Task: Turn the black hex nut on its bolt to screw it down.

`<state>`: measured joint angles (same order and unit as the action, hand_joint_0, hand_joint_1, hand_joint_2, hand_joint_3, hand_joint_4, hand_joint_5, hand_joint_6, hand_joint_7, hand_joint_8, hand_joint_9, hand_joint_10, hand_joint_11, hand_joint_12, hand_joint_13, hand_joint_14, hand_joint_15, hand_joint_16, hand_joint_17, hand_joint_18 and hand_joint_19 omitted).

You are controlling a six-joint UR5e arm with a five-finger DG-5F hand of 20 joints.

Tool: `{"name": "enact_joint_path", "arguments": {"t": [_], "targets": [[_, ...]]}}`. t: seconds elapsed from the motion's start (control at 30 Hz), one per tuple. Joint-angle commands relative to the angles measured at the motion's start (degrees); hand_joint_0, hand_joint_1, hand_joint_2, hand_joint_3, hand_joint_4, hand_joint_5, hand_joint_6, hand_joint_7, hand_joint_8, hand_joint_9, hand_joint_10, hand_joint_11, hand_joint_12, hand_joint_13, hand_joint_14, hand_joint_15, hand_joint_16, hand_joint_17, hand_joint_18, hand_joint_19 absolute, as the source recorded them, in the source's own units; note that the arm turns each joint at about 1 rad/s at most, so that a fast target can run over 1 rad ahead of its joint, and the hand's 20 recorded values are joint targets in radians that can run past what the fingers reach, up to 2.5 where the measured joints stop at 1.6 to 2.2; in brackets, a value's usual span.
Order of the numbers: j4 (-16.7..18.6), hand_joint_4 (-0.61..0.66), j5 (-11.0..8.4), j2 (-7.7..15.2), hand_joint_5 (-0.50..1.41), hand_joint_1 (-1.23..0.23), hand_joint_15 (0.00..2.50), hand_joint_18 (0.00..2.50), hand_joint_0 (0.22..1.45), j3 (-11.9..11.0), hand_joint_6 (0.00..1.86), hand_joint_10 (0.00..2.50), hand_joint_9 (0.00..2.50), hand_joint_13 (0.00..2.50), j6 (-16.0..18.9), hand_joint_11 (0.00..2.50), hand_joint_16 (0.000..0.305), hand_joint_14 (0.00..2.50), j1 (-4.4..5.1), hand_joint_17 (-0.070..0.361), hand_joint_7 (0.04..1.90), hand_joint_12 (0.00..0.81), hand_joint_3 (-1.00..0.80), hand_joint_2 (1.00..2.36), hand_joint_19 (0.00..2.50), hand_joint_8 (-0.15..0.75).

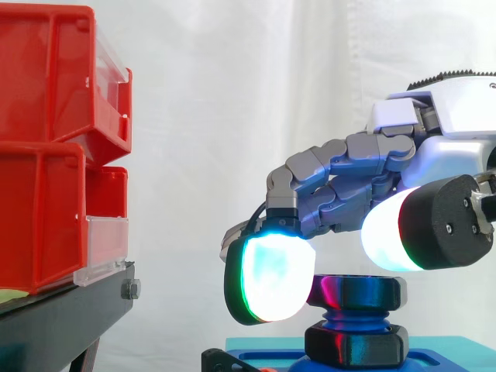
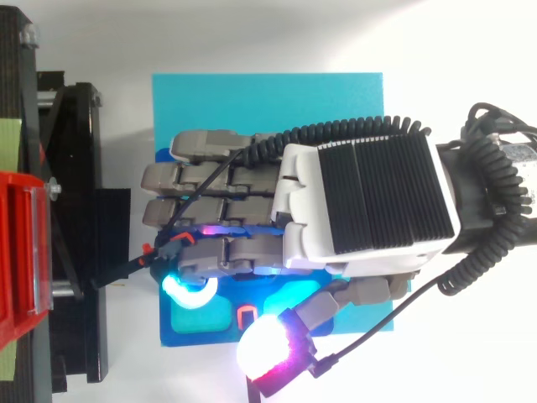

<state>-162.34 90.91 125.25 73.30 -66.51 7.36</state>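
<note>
black hex nut (image 1: 364, 291) sits under the hand (image 1: 449, 153); it is not gripped.

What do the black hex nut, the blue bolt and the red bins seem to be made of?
Black hex nut: probably plastic, glossy, mirroring the coloured glow. Blue bolt: likely plastic too, shiny, evenly coloured. Red bins: moulded plastic, smooth, with clear front panels.
</note>
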Motion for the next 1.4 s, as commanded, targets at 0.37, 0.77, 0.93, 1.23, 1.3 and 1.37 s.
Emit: {"name": "enact_joint_path", "arguments": {"t": [0.37,0.77,0.93,1.23,1.3,1.37], "targets": [[0.01,0.19,3.84,-0.01,-0.2,-0.46,0.0,0.03,0.51,-0.08,0.56,0.0,0.35,0.21,-0.99,0.14,0.038,0.0,-2.09,0.085,0.94,0.249,-0.5,1.0,0.0,0.237],[0.1,0.2,6.92,-0.01,-0.2,-0.46,0.0,0.04,0.51,-0.17,0.58,0.0,0.36,0.21,-2.3,0.17,0.038,0.0,-4.02,0.085,0.9,0.25,-0.5,1.0,0.0,0.242],[0.1,0.19,8.32,-0.01,-0.2,-0.46,0.0,0.04,0.51,-0.08,0.58,0.0,0.37,0.21,-2.74,0.17,0.038,0.0,-4.9,0.085,0.9,0.249,-0.5,1.0,0.0,0.243],[0.45,0.2,11.31,-0.01,-0.2,-0.46,0.0,0.04,0.51,-0.17,0.58,0.0,0.37,0.22,-2.83,0.17,0.037,0.0,-7.19,0.084,0.9,0.247,-0.5,1.0,0.02,0.246],[0.98,0.2,11.22,-0.01,-0.2,-0.46,0.0,0.04,0.51,-0.26,0.58,0.0,0.37,0.22,-2.92,0.18,0.037,0.0,-7.63,0.084,0.9,0.247,-0.5,1.0,0.02,0.246],[0.8,0.2,11.13,0.08,-0.2,-0.46,0.0,0.04,0.51,-0.44,0.58,0.0,0.38,0.21,-2.83,0.17,0.037,0.0,-8.07,0.083,0.91,0.245,-0.5,1.0,0.03,0.246]]}}
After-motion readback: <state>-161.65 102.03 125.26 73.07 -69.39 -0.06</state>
